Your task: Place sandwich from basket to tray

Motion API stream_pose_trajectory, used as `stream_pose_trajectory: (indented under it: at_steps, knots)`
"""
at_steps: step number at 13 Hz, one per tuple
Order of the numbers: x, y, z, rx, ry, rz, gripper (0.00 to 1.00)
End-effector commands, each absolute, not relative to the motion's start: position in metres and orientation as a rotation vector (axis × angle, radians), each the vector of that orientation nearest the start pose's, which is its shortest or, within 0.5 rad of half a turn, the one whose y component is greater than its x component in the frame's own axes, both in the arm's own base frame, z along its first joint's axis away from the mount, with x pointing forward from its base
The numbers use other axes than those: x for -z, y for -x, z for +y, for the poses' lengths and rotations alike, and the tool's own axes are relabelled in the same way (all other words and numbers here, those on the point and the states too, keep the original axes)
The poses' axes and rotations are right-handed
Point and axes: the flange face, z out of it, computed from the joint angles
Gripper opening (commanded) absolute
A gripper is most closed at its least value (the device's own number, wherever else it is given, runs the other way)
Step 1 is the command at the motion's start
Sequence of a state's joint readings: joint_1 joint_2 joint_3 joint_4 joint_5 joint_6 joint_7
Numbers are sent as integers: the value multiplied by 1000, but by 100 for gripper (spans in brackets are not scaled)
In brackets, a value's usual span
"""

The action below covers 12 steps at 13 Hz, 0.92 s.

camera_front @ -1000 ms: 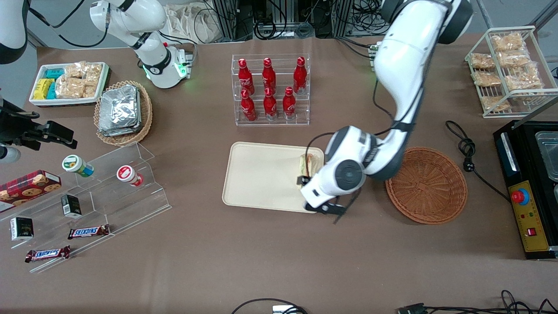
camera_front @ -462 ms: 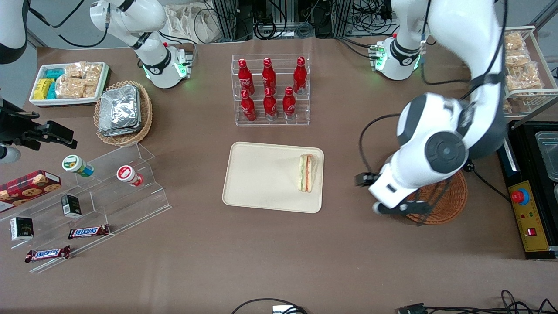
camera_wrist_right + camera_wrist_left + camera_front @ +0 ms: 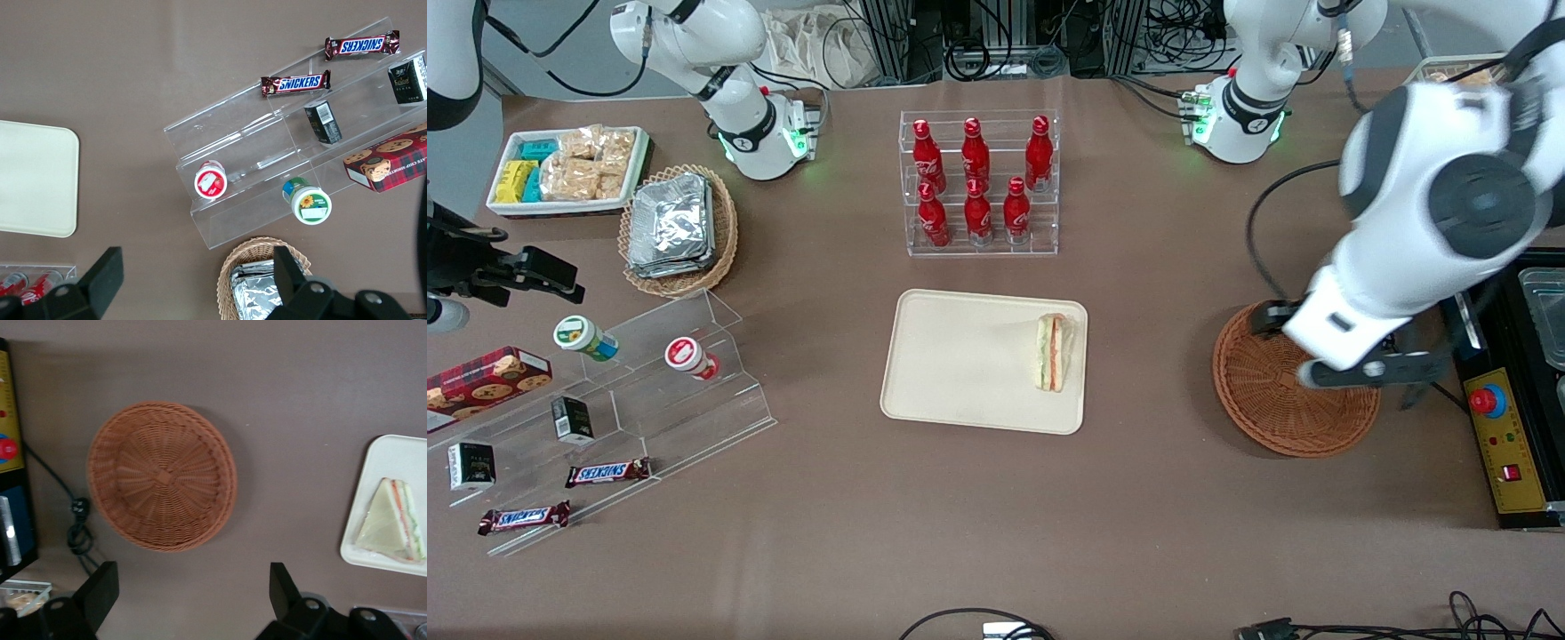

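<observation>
Toward parked arm's end of table: clear stepped display (image 3: 649, 391) w/ candy bars, foil packs in oval wicker basket (image 3: 679, 228). Mid-table, rack of red bottles (image 3: 978, 182), nearer the front cam than that the tray (image 3: 960, 360) – sandwich (image 3: 1052, 352) lying flat on it, at the edge toward working arm's end. Well apart from tray, basket (image 3: 1280, 400) w/ nothing in it. Above basket's rim, gripper (image 3: 1365, 373) – fingers (image 3: 100, 590) spread wide, holding nothing.
</observation>
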<state>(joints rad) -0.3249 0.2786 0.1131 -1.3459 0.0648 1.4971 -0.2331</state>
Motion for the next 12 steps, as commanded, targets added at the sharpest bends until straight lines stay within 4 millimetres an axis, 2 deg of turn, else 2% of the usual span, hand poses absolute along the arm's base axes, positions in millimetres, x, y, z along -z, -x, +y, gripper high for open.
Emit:
stream_pose_trajectory:
  at_steps: [1,4,6,9,12]
  knots:
    - [-592,-596,-85,-153,3029,-12,100]
    - [-602,-587,-62,-184,3025,-37,100]
    - [-600,-581,-42,-204,3026,-81,100]
    - [-593,-579,-30,-227,3035,-112,100]
    - [-591,-579,-34,-227,3039,-104,100]
